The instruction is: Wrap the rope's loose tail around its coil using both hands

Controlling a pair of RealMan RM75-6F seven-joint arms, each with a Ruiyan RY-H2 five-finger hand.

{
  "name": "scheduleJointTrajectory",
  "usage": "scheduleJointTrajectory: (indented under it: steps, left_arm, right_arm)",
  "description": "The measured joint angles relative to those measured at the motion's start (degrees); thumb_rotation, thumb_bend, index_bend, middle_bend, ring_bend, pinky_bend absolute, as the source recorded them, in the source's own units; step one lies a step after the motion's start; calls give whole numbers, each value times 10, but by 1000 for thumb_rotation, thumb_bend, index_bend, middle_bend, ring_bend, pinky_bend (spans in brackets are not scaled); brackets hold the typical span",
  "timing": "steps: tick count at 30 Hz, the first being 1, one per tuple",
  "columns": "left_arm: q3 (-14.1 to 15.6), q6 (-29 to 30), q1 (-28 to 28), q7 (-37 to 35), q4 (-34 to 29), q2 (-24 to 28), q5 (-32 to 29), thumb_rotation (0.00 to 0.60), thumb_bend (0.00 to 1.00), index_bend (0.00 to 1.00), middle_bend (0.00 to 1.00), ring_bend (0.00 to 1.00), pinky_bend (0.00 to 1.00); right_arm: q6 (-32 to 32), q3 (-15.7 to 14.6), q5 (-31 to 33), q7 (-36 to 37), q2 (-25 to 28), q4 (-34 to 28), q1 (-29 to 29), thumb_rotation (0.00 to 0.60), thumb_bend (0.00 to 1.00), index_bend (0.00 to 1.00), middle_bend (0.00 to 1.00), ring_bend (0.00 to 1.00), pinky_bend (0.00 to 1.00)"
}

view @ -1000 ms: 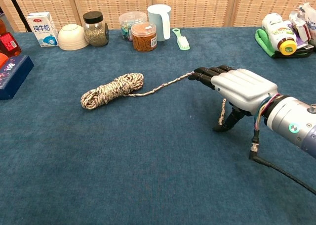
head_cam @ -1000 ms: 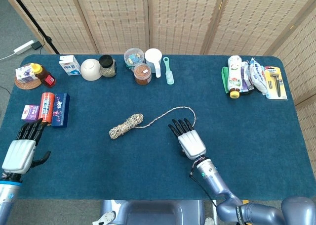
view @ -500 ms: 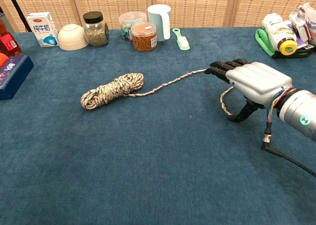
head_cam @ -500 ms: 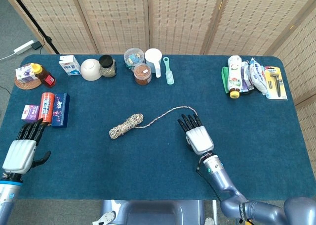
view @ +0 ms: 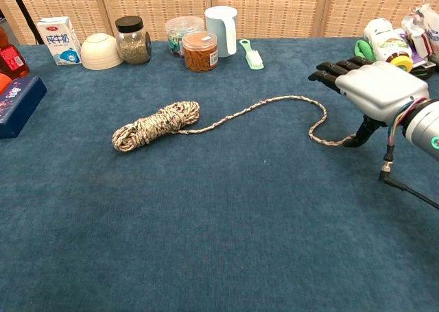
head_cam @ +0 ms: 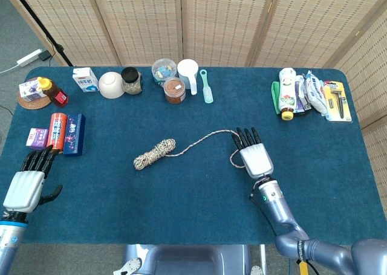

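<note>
Speckled rope coil [head_cam: 155, 153] lies mid-table, its loose tail [head_cam: 208, 136] curling toward three o'clock beneath the empty, straight-fingered right hand [head_cam: 253, 155], while the left hand [head_cam: 25, 183], fingers apart, waits at eight o'clock; a mistimed tug could drag the unheld coil.

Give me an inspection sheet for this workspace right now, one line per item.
Surface: blue cloth table, flat.
Job's things: rope coil lying centre-left; loose tail trails right, unwrapped, its end at the right robot hand.
Clutter: jars, bowl, mug, brush along the far edge; boxes left; bottles and packets far right.
Robot hands: right robot hand above tail's end, hold unclear; left robot hand open, idle at near-left edge.
Cables: wire from right wrist.
Surroundings: woven screens behind.
</note>
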Motion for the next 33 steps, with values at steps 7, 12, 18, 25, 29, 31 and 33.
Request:
scheduleJointTrajectory:
  steps: [7, 12, 18, 25, 29, 31, 33]
  left_arm:
    - [1, 0, 0, -2, 0, 1, 1, 600, 285, 0, 0, 0, 22]
    - [0, 0, 0, -4, 0, 2, 1, 600, 285, 0, 0, 0, 22]
    - [1, 0, 0, -5, -1, 3, 2, 600, 284, 0, 0, 0, 22]
    - [1, -1, 0, -5, -1, 3, 2, 600, 285, 0, 0, 0, 22]
    - [1, -2, -1, -4, -1, 2, 1, 600, 285, 0, 0, 0, 22]
    - [1, -3, -1, -3, -1, 2, 0, 600, 285, 0, 0, 0, 22]
    - [2, -4, -1, -2, -1, 1, 0, 600, 285, 0, 0, 0, 22]
  right_arm:
    - [1, 10, 10, -1, 13, -19, 2, 600, 0, 0, 0, 0, 0]
    - [-19, 17, 36, 18, 29, -68, -1, 600, 0, 32, 0, 0, 0]
    - [-61, 28, 102, 27, 67, -140, -1, 600, 0, 170, 0, 0, 0]
    - [-74, 29, 149, 15, 80, -151, 2, 600, 0, 181, 0, 0, 0]
    - [-70, 27, 161, 14, 83, -160, 1, 600, 0, 221, 0, 0, 0]
    - [-65, 26, 167, 15, 84, -171, -2, 600, 0, 256, 0, 0, 0]
    - [-59, 26, 174, 14, 85, -181, -3, 600, 0, 286, 0, 0, 0]
